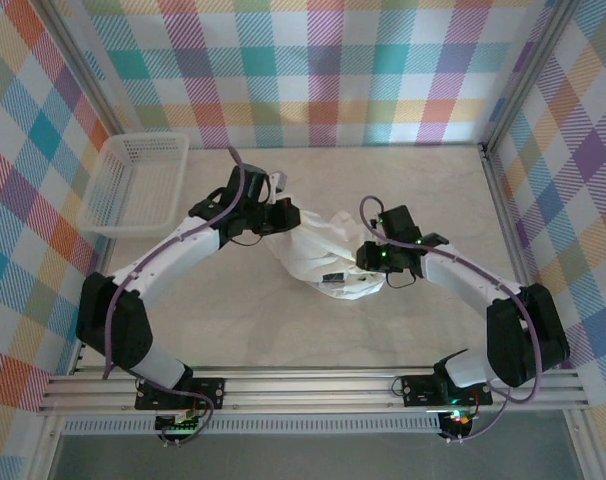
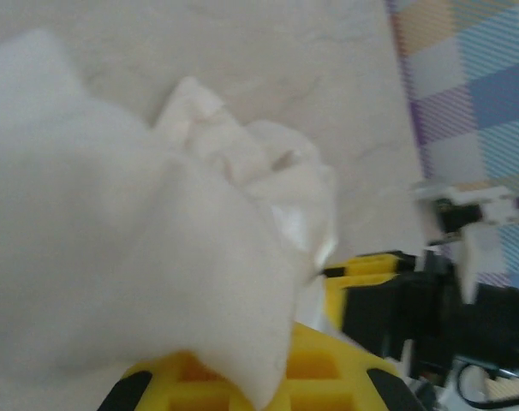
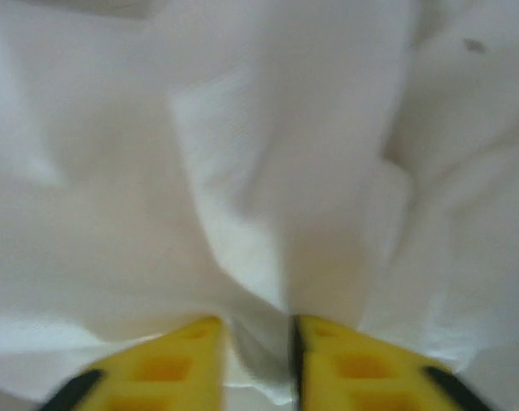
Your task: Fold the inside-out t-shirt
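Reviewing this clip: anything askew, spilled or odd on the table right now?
Nothing spilled or damaged. The t-shirt is bunched into a broad, crumpled heap stretched between the left gripper and right gripper, far from a flat fold. The white basket sits undisturbed at the far left.

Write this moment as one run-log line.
left claw: shut on t-shirt | right claw: opening around t-shirt | shirt: bunched, unfolded

Both arms reach in toward mid-table; left gripper [image 1: 283,215] is clamped tight, right gripper [image 3: 258,347] is opening (jaws a little apart).
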